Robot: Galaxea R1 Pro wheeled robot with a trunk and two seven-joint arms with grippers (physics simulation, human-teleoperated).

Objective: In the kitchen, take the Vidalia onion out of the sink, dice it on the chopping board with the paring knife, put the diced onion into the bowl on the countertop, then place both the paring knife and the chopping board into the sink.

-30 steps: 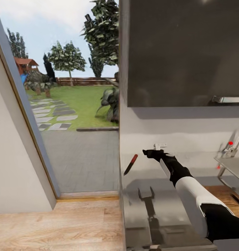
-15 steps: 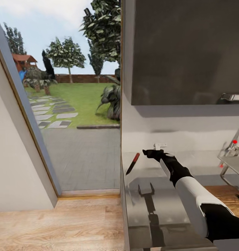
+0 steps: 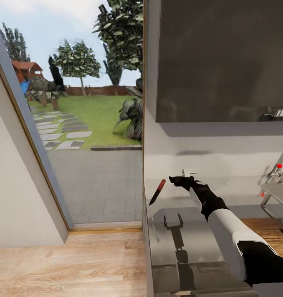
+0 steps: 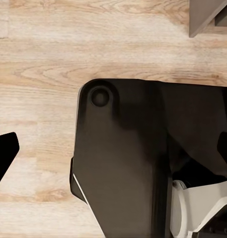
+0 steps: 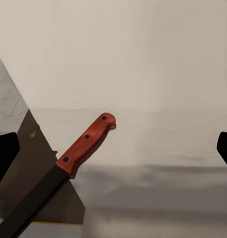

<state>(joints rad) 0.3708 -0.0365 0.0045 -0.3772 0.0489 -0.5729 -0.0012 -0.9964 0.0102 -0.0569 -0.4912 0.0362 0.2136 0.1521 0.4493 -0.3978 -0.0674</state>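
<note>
The paring knife (image 3: 156,192) lies at the far left end of the grey countertop (image 3: 191,243), close to its edge beside the open doorway. Its red handle points up and away toward the wall; the dark blade angles back toward the robot. In the right wrist view the paring knife (image 5: 58,171) sits between the two finger tips but off to one side, and touches neither finger.

The right gripper (image 3: 177,180) hovers just right of the handle, above the surface. Its fingers (image 5: 4,156) stand wide apart with nothing between them. This spread is judged to be a pre-grasp setting, leaving room to close on the handle. The right arm reaches forward and leftward across the worktop, forearm raised, wrist turned toward the knife. Its shadow shows on the glossy surface below.

Further right, a raised metal stand with a red knob (image 3: 279,166) shows at the picture's edge, well apart from the knife.

The left wrist view looks down on wooden floor and the robot's dark base; the state of the left fingers cannot be told.
</note>
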